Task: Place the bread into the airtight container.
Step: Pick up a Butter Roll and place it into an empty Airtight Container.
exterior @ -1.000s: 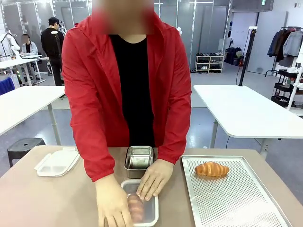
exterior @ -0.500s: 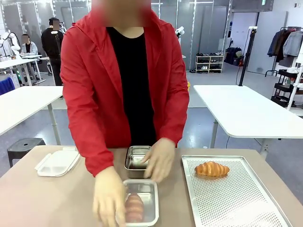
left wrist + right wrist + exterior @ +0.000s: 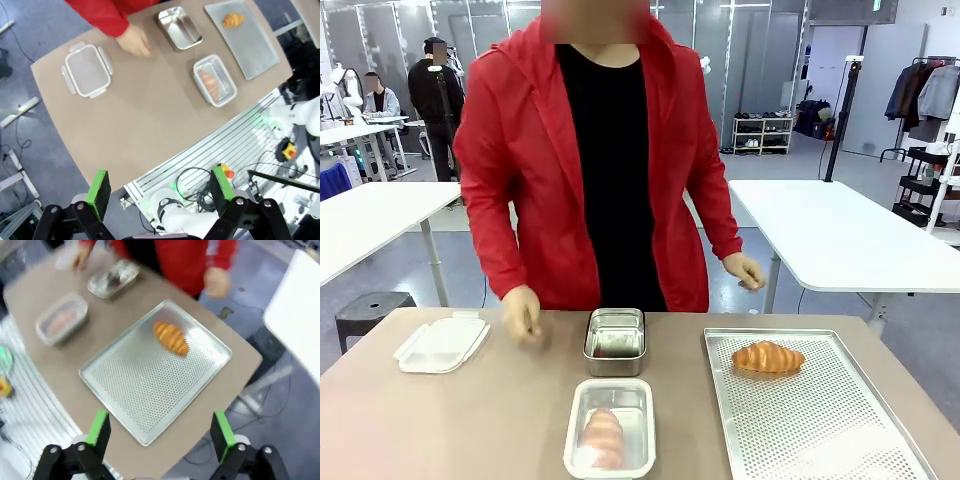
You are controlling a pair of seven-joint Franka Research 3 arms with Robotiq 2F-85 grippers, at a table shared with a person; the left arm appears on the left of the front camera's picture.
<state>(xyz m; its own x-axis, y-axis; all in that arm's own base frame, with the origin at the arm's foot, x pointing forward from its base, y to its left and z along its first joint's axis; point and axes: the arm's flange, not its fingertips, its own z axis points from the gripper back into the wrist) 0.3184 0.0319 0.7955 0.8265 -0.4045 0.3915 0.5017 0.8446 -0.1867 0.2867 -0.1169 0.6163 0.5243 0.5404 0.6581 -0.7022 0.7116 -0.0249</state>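
In the front view, a person stands at the desk's point(image 3: 420, 420) far edge. One hand point(image 3: 523, 312) hangs curled just above that edge, and the other hand point(image 3: 745, 270) is lifted clear beyond it. A clear container point(image 3: 642, 395) at the near edge holds a bread roll point(image 3: 604, 437). A croissant point(image 3: 767, 357) lies on the tray point(image 3: 820, 430).

In the left wrist view, the left tool point(image 3: 160, 186) hovers high, wide and empty.

In the right wrist view, the right tool point(image 3: 159, 431) hovers above the tray, wide and empty.
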